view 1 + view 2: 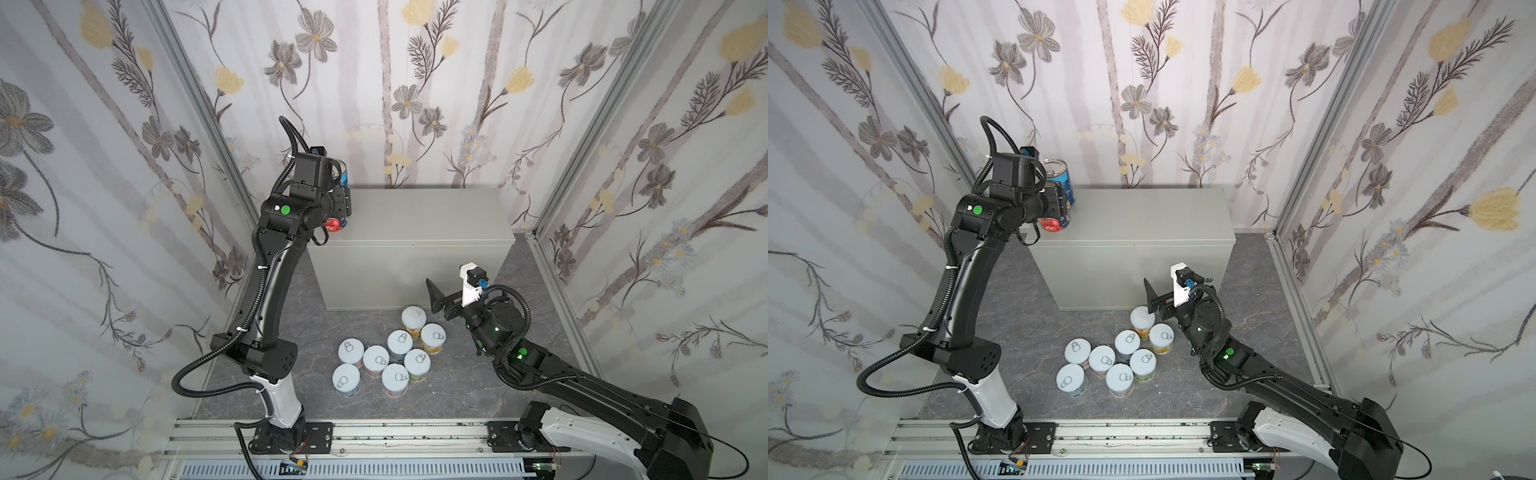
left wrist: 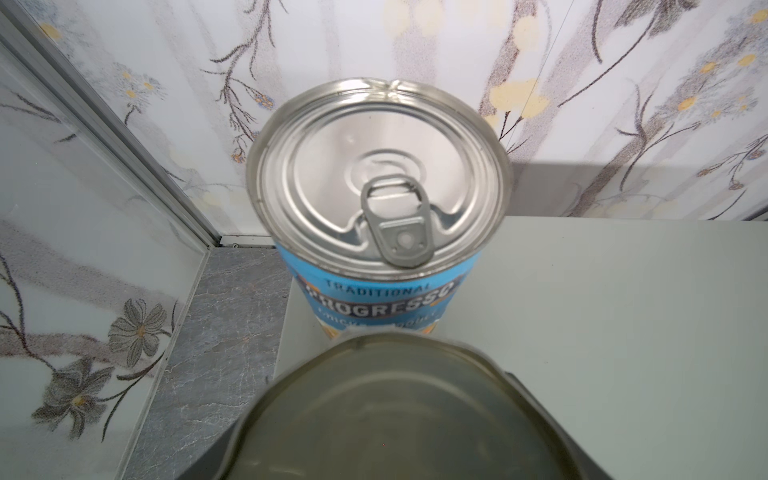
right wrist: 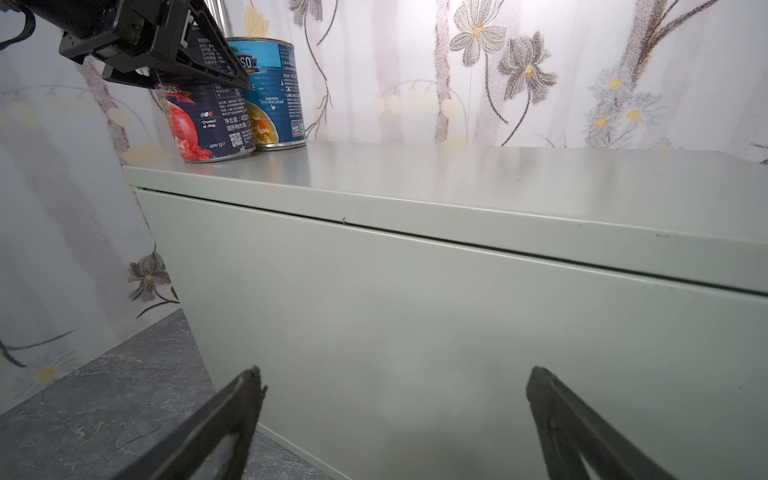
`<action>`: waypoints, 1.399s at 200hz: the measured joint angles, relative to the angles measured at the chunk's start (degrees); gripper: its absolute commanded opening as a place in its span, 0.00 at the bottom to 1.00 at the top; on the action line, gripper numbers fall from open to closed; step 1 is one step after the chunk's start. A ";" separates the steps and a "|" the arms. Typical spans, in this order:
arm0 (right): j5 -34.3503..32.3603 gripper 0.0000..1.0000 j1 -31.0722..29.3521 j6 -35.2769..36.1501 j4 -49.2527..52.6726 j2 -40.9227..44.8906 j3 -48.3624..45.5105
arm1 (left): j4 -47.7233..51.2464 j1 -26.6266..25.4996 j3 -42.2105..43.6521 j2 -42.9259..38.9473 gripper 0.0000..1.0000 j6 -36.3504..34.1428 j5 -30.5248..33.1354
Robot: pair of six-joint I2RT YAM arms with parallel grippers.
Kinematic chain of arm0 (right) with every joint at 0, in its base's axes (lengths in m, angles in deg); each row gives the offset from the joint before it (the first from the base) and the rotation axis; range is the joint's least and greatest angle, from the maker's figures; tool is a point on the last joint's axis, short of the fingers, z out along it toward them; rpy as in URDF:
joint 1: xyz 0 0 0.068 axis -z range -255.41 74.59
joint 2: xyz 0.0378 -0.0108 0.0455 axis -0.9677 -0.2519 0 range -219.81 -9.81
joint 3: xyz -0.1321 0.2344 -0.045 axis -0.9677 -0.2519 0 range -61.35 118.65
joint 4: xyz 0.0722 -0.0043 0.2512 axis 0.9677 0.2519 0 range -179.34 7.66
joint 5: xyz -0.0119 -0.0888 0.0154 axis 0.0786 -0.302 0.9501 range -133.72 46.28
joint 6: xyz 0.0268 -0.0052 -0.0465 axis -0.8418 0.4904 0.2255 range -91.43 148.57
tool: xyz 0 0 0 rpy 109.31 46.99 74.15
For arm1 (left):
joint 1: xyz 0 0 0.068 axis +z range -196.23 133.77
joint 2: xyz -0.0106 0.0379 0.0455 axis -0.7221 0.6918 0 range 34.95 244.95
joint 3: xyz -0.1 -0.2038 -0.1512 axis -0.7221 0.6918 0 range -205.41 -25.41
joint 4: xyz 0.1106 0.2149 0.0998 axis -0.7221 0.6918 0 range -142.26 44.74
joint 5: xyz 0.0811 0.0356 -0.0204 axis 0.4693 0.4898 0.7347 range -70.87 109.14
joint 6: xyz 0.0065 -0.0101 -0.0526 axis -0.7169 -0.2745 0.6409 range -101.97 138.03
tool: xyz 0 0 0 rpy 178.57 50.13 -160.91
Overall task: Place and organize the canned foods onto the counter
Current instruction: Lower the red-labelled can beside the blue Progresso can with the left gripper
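Dull and close beneath my left wrist camera is the lid of the tomato can (image 2: 374,415). The blue can (image 2: 376,187) stands just behind it on the counter (image 2: 602,332).

From the right wrist, my left gripper (image 3: 208,54) is clamped on the tomato can's upper part, and the can's base rests on the counter top. My right gripper (image 3: 395,374) is spread wide and empty, facing the counter's front.

Both top views show eight short cans (image 1: 400,343) clustered on the floor (image 1: 457,386). Two look placed, pending release; eight remain.
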 measured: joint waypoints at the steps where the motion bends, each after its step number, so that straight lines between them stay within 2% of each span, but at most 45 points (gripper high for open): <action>1: 0.00 1.00 0.00 0.00 0.00 0.00 0.00 | 0.00 0.00 0.00 0.00 0.40 0.00 0.00; 80: 0.00 1.00 0.00 0.02 1.09 -0.31 0.59 | 0.74 0.00 -0.66 0.13 0.58 -0.22 0.17; 169: 0.00 1.00 0.00 0.04 2.29 -0.33 0.74 | 1.53 0.00 -1.51 0.66 0.68 -0.48 0.24; 246: -0.02 1.00 0.00 0.31 2.29 -0.70 1.07 | 0.63 0.00 -3.26 0.92 0.85 -0.48 1.49; 280: -0.02 1.00 0.00 0.42 2.27 -0.72 1.11 | 0.13 0.04 -3.34 0.90 0.87 -0.48 2.36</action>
